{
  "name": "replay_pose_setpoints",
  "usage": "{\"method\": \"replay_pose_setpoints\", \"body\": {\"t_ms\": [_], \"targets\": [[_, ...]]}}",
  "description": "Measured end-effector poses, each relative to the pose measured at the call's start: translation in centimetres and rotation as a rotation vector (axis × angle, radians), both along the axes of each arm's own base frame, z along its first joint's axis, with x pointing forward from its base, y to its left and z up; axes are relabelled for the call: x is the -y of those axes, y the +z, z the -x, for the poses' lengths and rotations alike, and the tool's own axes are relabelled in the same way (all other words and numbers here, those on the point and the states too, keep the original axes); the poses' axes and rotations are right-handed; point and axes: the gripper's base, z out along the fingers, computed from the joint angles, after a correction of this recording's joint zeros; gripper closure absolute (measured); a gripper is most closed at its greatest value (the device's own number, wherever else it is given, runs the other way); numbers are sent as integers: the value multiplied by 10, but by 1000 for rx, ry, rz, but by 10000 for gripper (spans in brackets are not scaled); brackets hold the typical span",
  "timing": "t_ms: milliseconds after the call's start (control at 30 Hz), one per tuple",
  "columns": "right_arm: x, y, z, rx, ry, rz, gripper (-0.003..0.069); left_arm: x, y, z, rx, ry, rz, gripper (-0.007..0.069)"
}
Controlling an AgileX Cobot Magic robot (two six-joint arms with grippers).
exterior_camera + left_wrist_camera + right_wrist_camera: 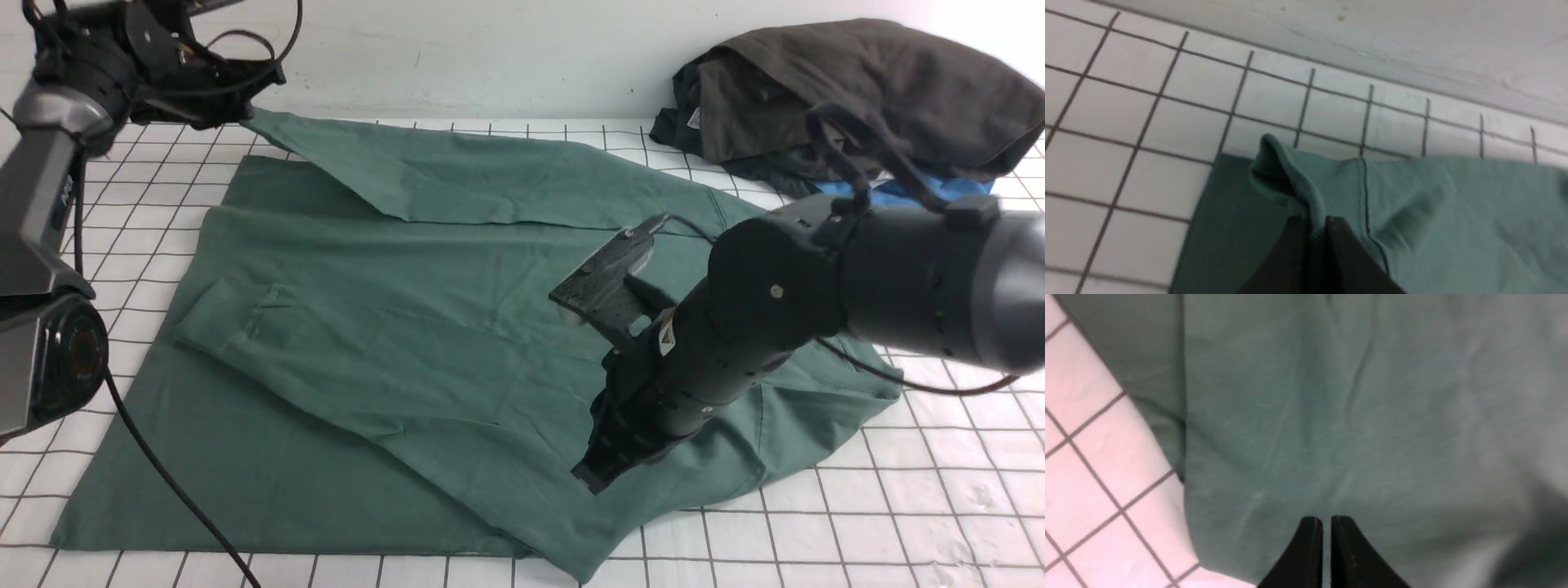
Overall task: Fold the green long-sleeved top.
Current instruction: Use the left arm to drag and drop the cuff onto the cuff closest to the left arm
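Top [408, 343] lies spread over most of the bench [898, 506], dull green, back or plain side up, no logo visible. It takes up the bench's middle and left. Its hem corner reaches the bench's near left and a loose fold hangs toward the near edge.

One sleeve [245, 327] already lies across the body, with its cuff toward the bench's left side. Second sleeve [457, 171] is stretched out along the bench's far edge, not yet folded in.

Left end effector [245, 110] is at the bench's far left corner. In the wrist view [1316, 222] its fingers are clamped together with the second sleeve's cuff bunched between them, so it is gripping the top.

Right end effector [596, 478] points down onto the cloth toward the bench's near edge. In close view [1327, 522] its fingers are almost together with only a slit between them. I can't tell whether any cloth is pinched, since the fabric around it looks flat.

Pile of dark clothes [857, 90] with a blue garment [922, 189] under it sits at the bench's far right, apart from the top.

Progress looks early: first sleeve in, second sleeve grabbed. What's left is to lay that sleeve over the body, then fold the body and square it up.
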Motion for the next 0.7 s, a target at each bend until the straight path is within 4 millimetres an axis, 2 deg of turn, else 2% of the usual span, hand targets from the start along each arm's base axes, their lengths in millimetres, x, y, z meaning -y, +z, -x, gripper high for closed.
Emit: {"method": "replay_pose_setpoints", "body": {"t_ms": [33, 67, 100, 167, 233, 333, 367, 433, 500, 567, 600, 667, 700], "targets": [[6, 16, 2, 52, -11, -2, 634, 7, 18, 13, -72, -55, -24, 604], [8, 20, 3, 70, -12, 4, 634, 8, 18, 15, -98, -66, -28, 604], [15, 36, 5, 121, -38, 5, 634, 12, 32, 27, -160, -115, -64, 604], [23, 47, 7, 155, -66, 2, 634, 13, 36, 32, -187, -134, -93, 604], [42, 71, 9, 229, -134, -11, 634, 12, 38, 36, -216, -148, -144, 604], [63, 90, 15, 291, -196, -23, 634, 12, 30, 38, -260, -156, -150, 604], [66, 91, 15, 297, -202, -22, 634, 12, 29, 38, -266, -157, -148, 604], [86, 102, 25, 333, -253, -36, 634, 16, 33, 42, -281, -169, -136, 604], [97, 107, 33, 346, -282, -47, 634, 24, 52, 50, -258, -181, -141, 604], [105, 110, 42, 356, -301, -56, 634, 36, 78, 63, -222, -209, -165, 604], [107, 110, 45, 359, -302, -58, 634, 38, 79, 64, -225, -214, -170, 604], [115, 111, 55, 363, -324, -71, 634, 51, 106, 82, -203, -237, -220, 604], [118, 110, 60, 364, -330, -75, 634, 59, 112, 91, -211, -250, -240, 604]]}}
